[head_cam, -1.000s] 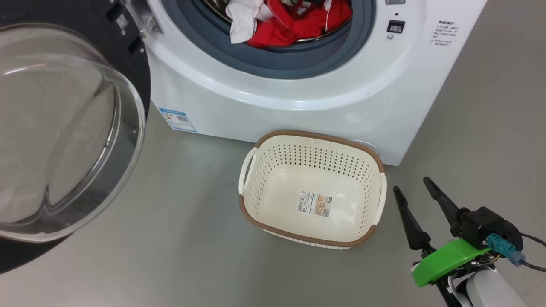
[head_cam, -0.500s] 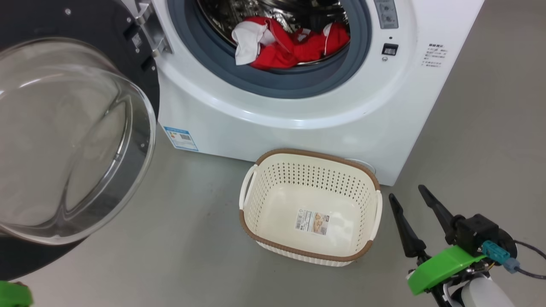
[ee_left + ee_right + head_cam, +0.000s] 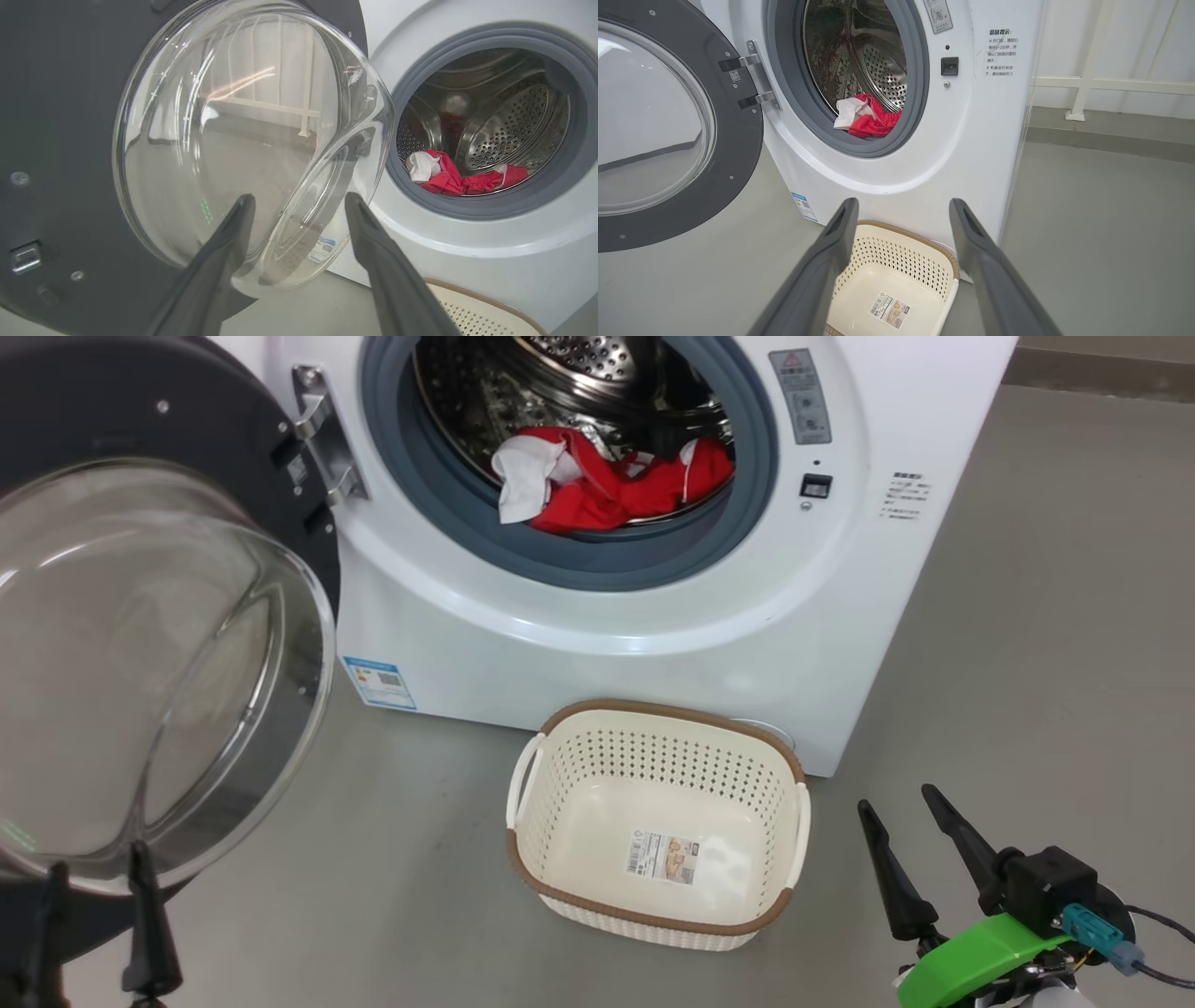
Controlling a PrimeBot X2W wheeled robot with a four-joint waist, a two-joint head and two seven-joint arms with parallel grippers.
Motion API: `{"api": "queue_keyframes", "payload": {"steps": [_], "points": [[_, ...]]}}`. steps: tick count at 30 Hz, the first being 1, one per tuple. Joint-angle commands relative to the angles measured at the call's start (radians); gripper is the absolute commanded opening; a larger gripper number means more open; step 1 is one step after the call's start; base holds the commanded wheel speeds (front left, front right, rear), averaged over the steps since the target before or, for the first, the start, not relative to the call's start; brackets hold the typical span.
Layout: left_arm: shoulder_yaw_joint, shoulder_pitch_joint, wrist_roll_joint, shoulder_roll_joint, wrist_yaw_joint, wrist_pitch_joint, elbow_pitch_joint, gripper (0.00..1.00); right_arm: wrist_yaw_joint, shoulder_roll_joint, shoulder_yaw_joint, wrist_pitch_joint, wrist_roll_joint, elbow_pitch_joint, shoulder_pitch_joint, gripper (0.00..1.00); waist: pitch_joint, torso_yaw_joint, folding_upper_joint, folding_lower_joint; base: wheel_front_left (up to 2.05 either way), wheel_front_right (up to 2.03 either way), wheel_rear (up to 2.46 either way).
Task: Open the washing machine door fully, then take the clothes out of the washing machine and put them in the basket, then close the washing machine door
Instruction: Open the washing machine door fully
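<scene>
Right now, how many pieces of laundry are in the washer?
2 at least: a white cloth on the left, red fabric touching its right. The red may be several garments; more may be hidden.

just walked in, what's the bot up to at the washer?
Unloading laundry, early on. The washing machine door is swung open on the robot's left, and the clothes lie in the drum of the washing machine. The basket sits empty on the floor in front. The left gripper, open, faces the door's glass; the right gripper, open, hovers beside the basket.
</scene>
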Motion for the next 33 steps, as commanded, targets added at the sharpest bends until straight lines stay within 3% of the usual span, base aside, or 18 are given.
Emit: {"api": "queue_keyframes", "payload": {"steps": [1, 17, 33], "points": [[0.028, -0.004, -0.01, 0.027, -0.005, -0.005, -0.031, 1.0, 0.005, -0.003, 0.015, -0.009, 0.005, -0.029, -0.002, 1.0, -0.006, -0.011, 0.0, 0.0, 0.0, 0.0, 0.0], [-0.172, 0.044, -0.078, 0.092, -0.005, -0.005, -0.103, 1.0, 0.005, 0.001, -0.035, -0.009, 0.012, -0.045, 0.025, 1.0, -0.014, -0.15, 0.0, 0.0, 0.0, 0.0, 0.0], [-0.267, 0.045, -0.128, 0.104, -0.005, -0.005, -0.109, 1.0, 0.005, 0.003, -0.103, -0.009, 0.007, -0.068, 0.048, 1.0, 0.005, -0.309, 0.0, 0.0, 0.0, 0.0, 0.0]]}}
